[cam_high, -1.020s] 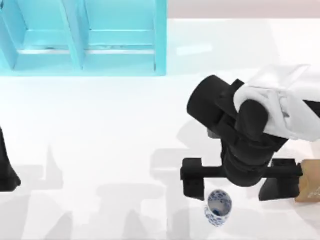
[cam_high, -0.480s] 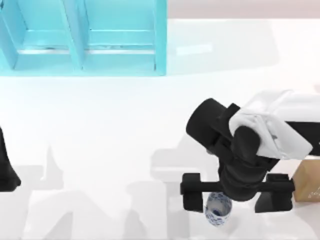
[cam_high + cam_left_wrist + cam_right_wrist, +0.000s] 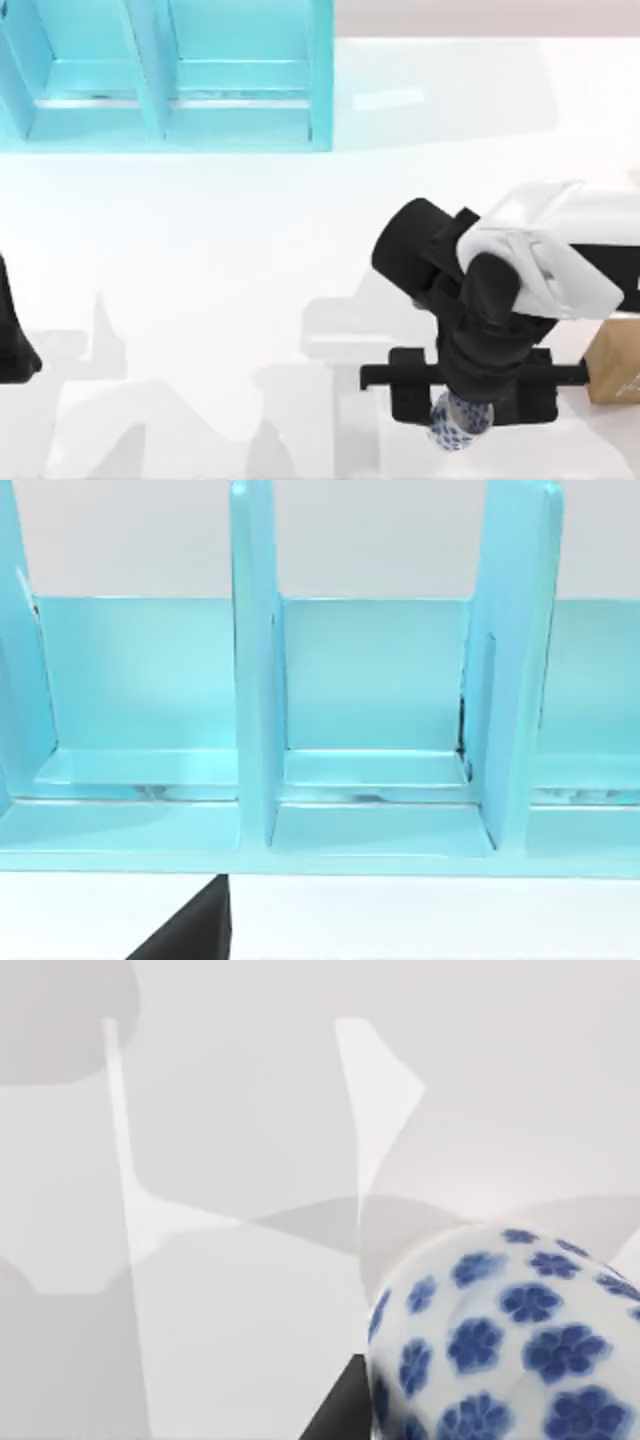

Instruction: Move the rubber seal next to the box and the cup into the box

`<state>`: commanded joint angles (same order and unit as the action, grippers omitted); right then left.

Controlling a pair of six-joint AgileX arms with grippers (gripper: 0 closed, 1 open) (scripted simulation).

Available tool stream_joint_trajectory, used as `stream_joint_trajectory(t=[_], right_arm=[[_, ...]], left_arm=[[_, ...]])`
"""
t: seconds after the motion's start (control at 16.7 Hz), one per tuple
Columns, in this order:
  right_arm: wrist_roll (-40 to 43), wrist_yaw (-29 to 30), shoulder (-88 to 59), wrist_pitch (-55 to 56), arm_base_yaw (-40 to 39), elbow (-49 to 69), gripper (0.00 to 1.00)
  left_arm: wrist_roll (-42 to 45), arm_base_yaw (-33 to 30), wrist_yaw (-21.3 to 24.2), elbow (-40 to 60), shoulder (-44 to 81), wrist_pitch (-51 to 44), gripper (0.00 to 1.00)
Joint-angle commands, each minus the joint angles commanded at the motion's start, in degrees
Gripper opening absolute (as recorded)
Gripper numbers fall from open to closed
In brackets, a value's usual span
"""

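The right gripper (image 3: 462, 400) stands low over the near right part of the table (image 3: 220, 300), its black fingers drawn in against either side of the cup (image 3: 460, 422). The jaws appear closed on the cup. The cup is white with blue flowers; from above only its lower part shows beneath the gripper body. In the right wrist view the cup (image 3: 510, 1340) sits close up, its flowered wall rounded toward the camera, with a dark finger (image 3: 335, 1410) touching its side.

The box, of tan-brown cardboard, lies at the table's right edge, just beside the right gripper and partly covered by the arm's white casing.

A rack (image 3: 170, 75), light blue with upright dividers, stands at the far left of the table, well apart from cup and box. The left wrist view looks into its compartments (image 3: 370, 710).

The left gripper (image 3: 12, 340) sits parked at the left edge; I cannot tell how its jaws stand.
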<state>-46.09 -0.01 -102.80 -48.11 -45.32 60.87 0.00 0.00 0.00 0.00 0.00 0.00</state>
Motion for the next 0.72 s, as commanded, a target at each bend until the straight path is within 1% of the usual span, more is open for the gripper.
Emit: stream_joint_trajectory(t=[0.3, 0.36, 0.72], right_arm=[[0.0, 0.0, 0.0, 0.0, 0.0, 0.0, 0.02], [0.0, 0.0, 0.0, 0.0, 0.0, 0.0, 0.0], [0.0, 0.0, 0.0, 0.0, 0.0, 0.0, 0.0]], left_arm=[[0.0, 0.0, 0.0, 0.0, 0.0, 0.0, 1.0], [0.0, 0.0, 0.0, 0.0, 0.0, 0.0, 1.0], [0.0, 0.0, 0.0, 0.0, 0.0, 0.0, 1.0]])
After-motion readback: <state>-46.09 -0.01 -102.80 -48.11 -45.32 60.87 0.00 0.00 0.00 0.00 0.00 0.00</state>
